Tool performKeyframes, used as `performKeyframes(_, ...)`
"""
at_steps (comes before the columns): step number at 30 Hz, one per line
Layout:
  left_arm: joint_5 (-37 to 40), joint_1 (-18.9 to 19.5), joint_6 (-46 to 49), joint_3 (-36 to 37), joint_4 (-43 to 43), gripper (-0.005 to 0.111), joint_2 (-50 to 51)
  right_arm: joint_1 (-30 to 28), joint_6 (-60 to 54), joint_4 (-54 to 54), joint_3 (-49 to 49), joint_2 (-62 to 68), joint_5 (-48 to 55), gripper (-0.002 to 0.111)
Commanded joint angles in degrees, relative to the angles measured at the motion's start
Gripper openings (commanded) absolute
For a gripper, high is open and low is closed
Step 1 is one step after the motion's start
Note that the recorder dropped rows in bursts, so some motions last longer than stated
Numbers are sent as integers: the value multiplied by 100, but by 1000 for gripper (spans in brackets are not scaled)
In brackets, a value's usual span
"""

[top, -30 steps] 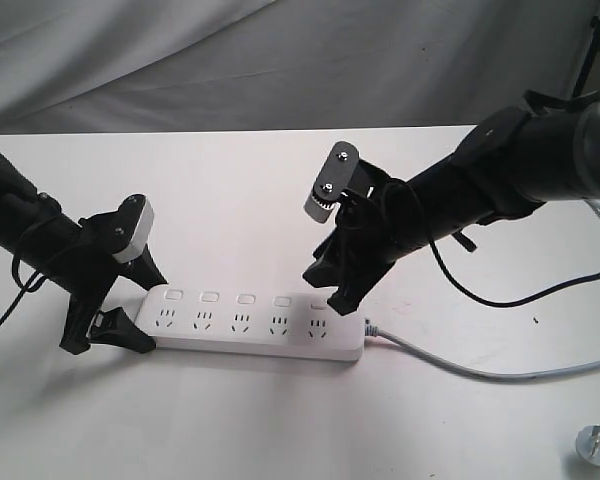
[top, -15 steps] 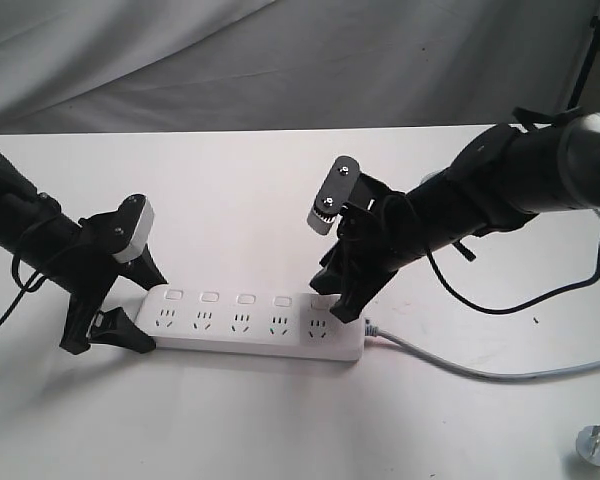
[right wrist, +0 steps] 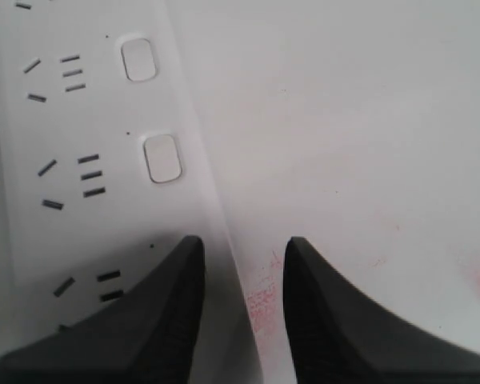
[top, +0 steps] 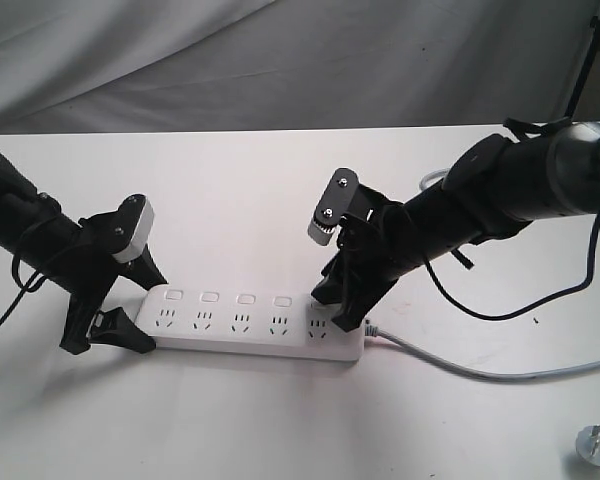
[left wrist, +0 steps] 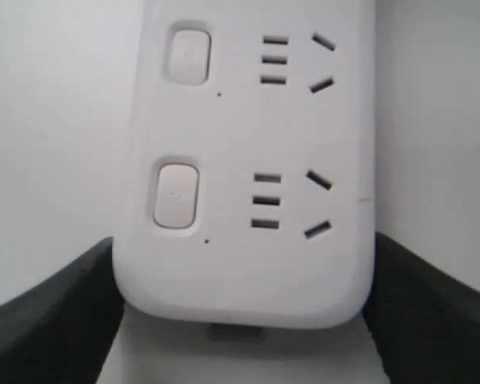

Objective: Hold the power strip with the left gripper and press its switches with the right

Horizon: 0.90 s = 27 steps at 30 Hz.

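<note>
White power strip [top: 250,335] end clamped by left gripper [top: 145,312]; right gripper [top: 335,308] (jaws apart, empty) over opposite end.

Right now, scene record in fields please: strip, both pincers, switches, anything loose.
strip: long flat white plastic power strip, flat on white table, grey cord at one end
left pincer: black two-fingered left pincer, clamped across strip's cordless end
right pincer: black right pincer with grey holed plate, open, empty, one tip over the cord-end switch
switches: four small white rounded-square switches exposed; fifth hidden
loose: grey metal-pronged plug, apart from strip
</note>
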Motion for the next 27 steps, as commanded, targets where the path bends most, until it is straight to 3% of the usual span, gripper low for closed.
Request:
performKeyframes(1, 79, -26, 45, -30, -50, 69, 7, -21, -77, -26, 16, 24, -15, 32)
performKeyframes(27, 79, -26, 49, -30, -50, 69, 7, 32, -220, -112, 386, 344, -211, 32)
